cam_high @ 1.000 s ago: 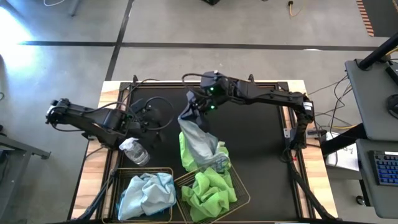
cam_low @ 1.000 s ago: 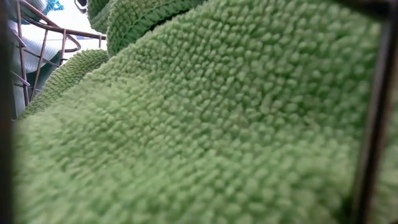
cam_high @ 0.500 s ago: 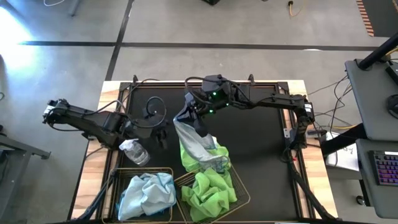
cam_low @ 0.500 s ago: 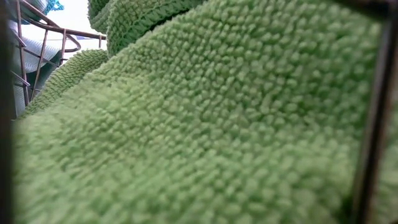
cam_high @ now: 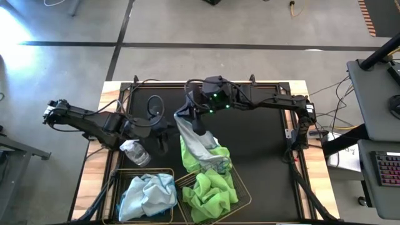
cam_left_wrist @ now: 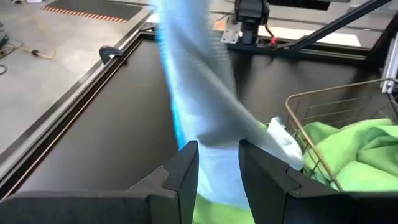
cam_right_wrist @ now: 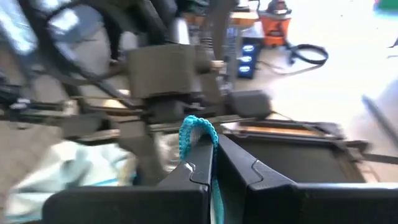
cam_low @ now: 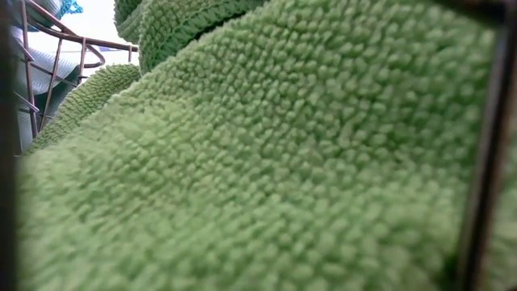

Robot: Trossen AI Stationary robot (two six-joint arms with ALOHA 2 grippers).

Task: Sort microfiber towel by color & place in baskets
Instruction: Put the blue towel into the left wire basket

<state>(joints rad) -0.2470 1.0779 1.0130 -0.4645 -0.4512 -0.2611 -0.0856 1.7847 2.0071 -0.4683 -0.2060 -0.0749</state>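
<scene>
Looking down, I see my right gripper (cam_high: 191, 114) clenched on a corner of the pale blue towel (cam_high: 195, 139), which hangs from it down to the green towel (cam_high: 187, 153) lying on the black mat (cam_high: 256, 150) at the right basket (cam_high: 242, 190). My left gripper (cam_high: 161, 134) waits close beside this cloth, fingers (cam_left_wrist: 186, 171) apart, grasping nothing. The left basket (cam_high: 125, 172) holds another blue towel (cam_high: 148, 194).
</scene>
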